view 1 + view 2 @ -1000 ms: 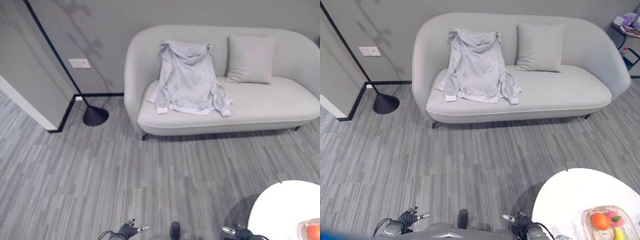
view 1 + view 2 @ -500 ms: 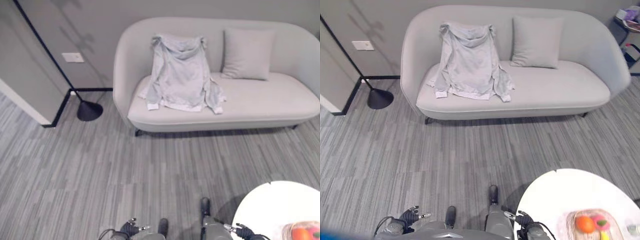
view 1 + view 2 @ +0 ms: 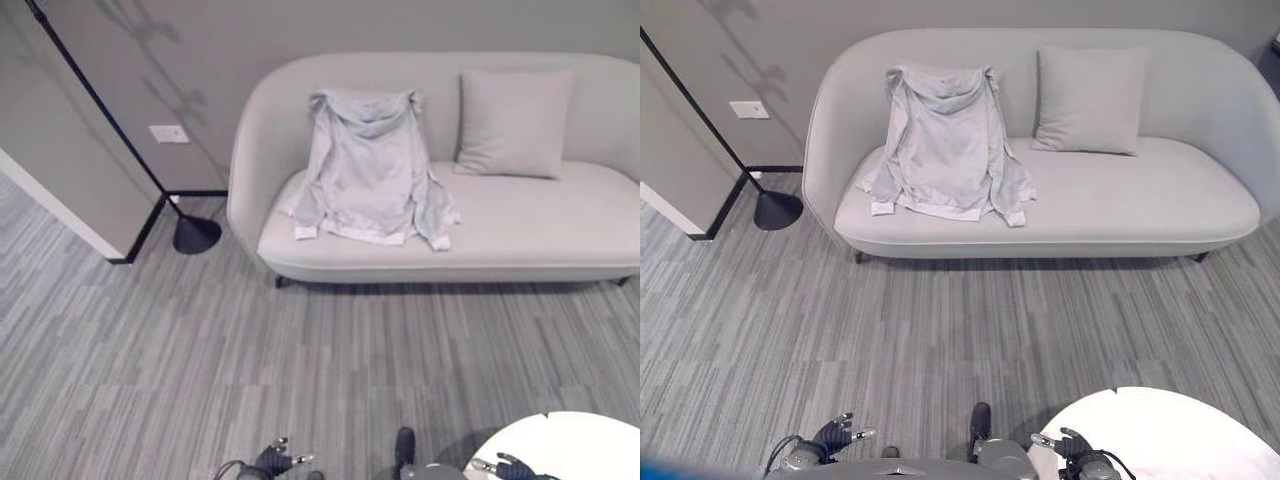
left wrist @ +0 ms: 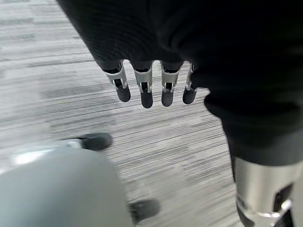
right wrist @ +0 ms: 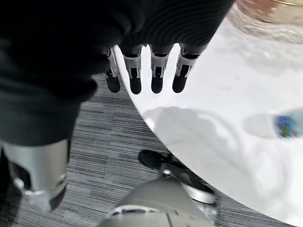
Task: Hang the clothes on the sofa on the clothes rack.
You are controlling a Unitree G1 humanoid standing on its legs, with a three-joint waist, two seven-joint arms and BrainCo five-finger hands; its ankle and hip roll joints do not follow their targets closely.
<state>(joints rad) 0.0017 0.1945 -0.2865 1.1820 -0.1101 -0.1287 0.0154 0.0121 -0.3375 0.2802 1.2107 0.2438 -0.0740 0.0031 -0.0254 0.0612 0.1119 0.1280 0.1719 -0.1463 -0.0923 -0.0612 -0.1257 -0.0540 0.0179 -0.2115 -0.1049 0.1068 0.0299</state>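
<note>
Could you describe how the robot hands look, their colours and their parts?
Each robot hand has a dark ribbed cover over its back and wrist. From the left robot hand and the right robot hand a row of silver fingers with dark rounded tips sticks out. Each has a thick silver thumb set apart from the fingers.

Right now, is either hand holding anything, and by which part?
Nothing is held. The left hand and right hand hang open and empty; the hoodie lies on the sofa.

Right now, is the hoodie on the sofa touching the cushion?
Apart. The right eye view shows the hoodie draped on the sofa, with bare backrest and seat between its sleeve and the cushion.
</note>
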